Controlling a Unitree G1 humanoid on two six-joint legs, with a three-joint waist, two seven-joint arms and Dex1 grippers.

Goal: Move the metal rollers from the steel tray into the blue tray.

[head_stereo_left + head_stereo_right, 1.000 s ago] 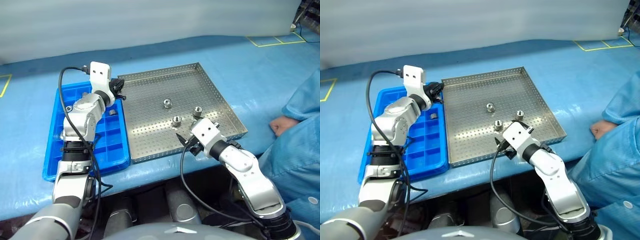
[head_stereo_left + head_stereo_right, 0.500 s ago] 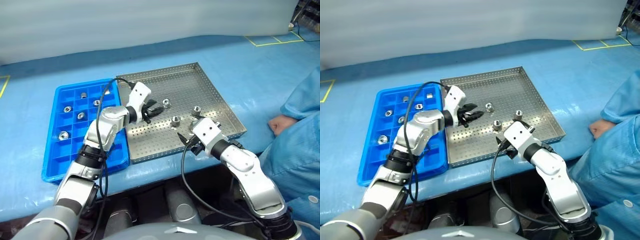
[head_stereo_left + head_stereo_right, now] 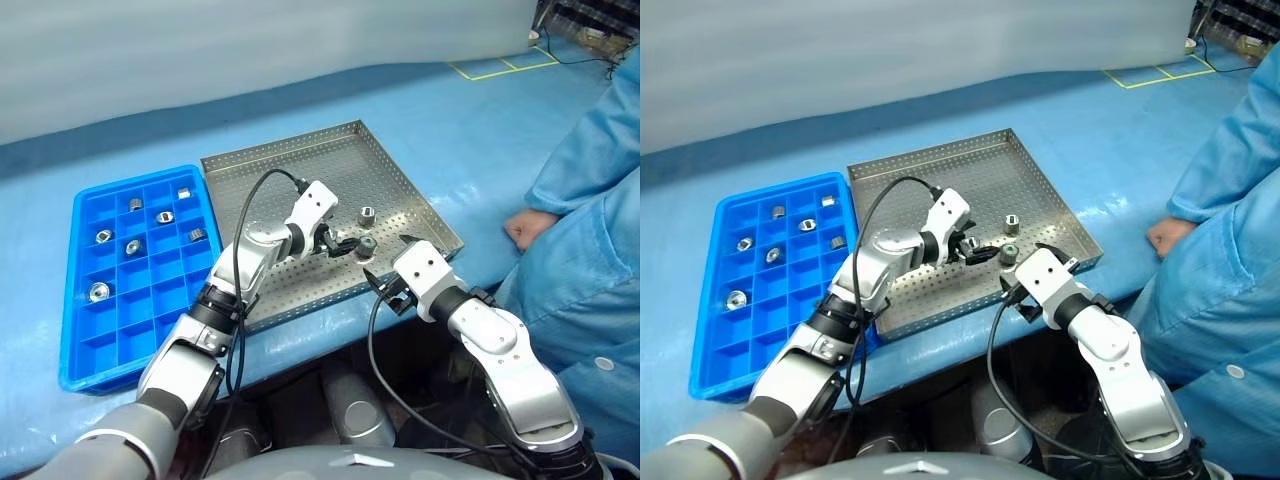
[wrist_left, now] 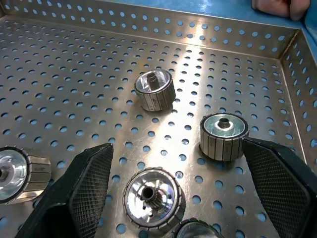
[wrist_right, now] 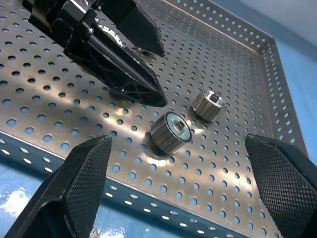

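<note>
Head views: steel tray (image 3: 300,160) sits on the blue surface (image 3: 450,130), blue tray (image 3: 75,340) just beside it on the robot's left; left gripper (image 3: 345,246) reaches over the steel tray floor, fingers apart, holding nothing, tips close to one roller (image 3: 367,245); another roller (image 3: 367,214) lies a bit farther back; seven rollers (image 3: 128,246) already sit in separate compartments of the blue tray; right gripper (image 3: 385,285) hovers at the steel tray's near rim, fingers apart, empty; a person in a blue gown (image 3: 590,200) stands at the right with a hand (image 3: 525,228) resting on the surface.

Left wrist view: both fingers (image 4: 91,181) spread wide over the perforated floor; five rollers in sight, one lying on its side toward the far rim, one upright near a finger, one between the fingers, two at the frame edge.

Right wrist view: own fingers (image 5: 84,171) wide apart; two rollers ahead on the tray floor; the left gripper's black fingers just beside the nearer roller, contact unclear.
</note>
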